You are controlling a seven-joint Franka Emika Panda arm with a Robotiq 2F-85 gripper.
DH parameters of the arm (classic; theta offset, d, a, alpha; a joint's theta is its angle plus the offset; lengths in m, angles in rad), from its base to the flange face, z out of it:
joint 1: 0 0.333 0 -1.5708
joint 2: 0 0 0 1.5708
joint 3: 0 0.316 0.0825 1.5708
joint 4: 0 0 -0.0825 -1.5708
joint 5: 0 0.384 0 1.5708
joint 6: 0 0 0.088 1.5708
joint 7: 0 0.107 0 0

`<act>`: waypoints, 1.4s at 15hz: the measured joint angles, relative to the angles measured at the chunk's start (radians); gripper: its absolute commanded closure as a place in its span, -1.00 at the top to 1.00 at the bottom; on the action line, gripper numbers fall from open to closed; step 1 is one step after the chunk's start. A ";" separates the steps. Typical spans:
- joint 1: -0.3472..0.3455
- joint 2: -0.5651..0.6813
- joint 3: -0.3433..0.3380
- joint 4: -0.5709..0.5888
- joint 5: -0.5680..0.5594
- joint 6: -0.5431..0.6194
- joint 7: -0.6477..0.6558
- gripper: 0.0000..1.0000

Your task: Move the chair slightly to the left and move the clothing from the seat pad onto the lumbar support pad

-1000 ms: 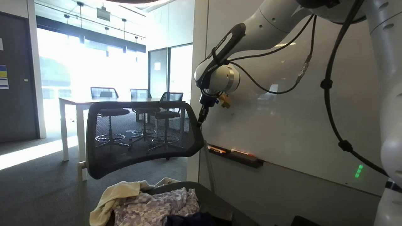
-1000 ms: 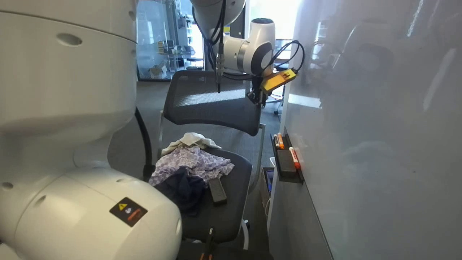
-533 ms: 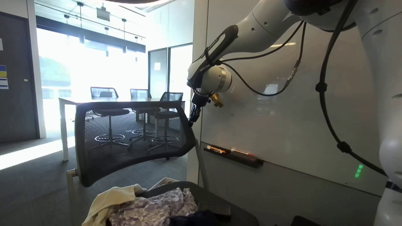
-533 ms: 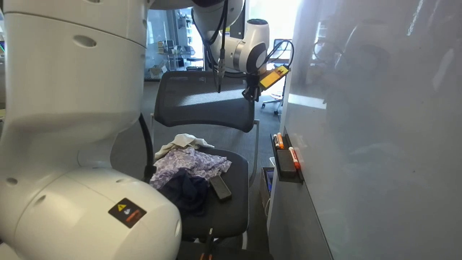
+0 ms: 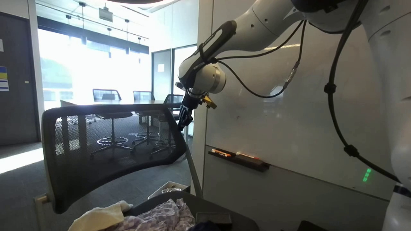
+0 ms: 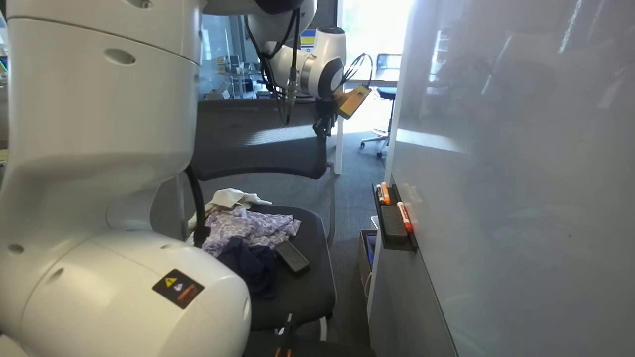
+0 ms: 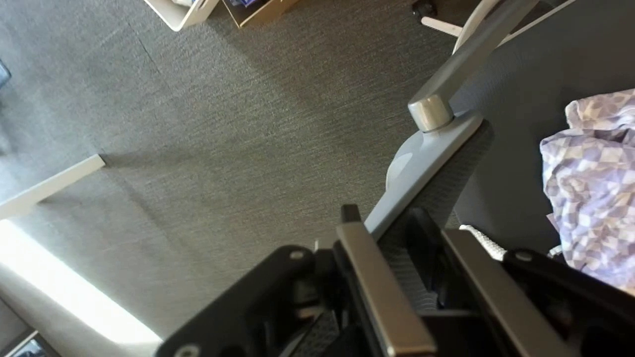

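step in hand: by the look of it, nudging the mesh-back chair (image 6: 313, 230) left; moving the clothing (image 6: 243, 225) not yet done
end effector (image 7: 385, 216): one, partly closed, jaws either side of the mesh backrest (image 6: 258, 153) at its side edge, reads as gripping it; full contact hidden
on the seat pad (image 6: 310, 292): all three clothing pieces, i.e. one cream cloth (image 6: 232, 197) toward the rear, one purple checked garment (image 7: 595, 193) in the middle, one navy cloth (image 6: 248, 263) touching it in front
lumbar support pad: probably means the mesh backrest, no separate one made out; no cloth on it
next move: hold the edge until the chair sits far enough left, then spread the jaws, draw clear, come down over the seat pad and pinch a fold; which piece goes first, task doesn't say
whiteboard erasers (image 6: 291, 257): two, likely; one on the seat pad beside the navy cloth, touching or not can't tell, one on the marker tray (image 6: 401, 246)
markers (image 6: 405, 218): three on the marker tray, one red, one orange, one whitish
background chairs (image 5: 144, 95): three, well apart from the mesh-back chair
white bin (image 7: 197, 14): one
cardboard box (image 7: 270, 12): one, near the bin
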 measured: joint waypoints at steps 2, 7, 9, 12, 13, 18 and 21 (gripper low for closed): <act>0.005 0.001 0.019 0.002 0.001 -0.005 -0.059 -0.72; 0.021 -0.007 0.054 0.002 0.025 -0.136 -0.199 -0.19; 0.047 -0.009 0.043 0.002 0.019 -0.172 -0.193 0.07; 0.085 -0.014 0.005 -0.002 -0.027 -0.186 -0.128 0.52; 0.097 -0.018 -0.011 -0.005 -0.053 -0.186 -0.093 0.65; 0.170 -0.103 -0.080 -0.062 -0.237 -0.184 0.217 1.00; 0.206 -0.174 -0.084 -0.114 -0.311 -0.196 0.381 1.00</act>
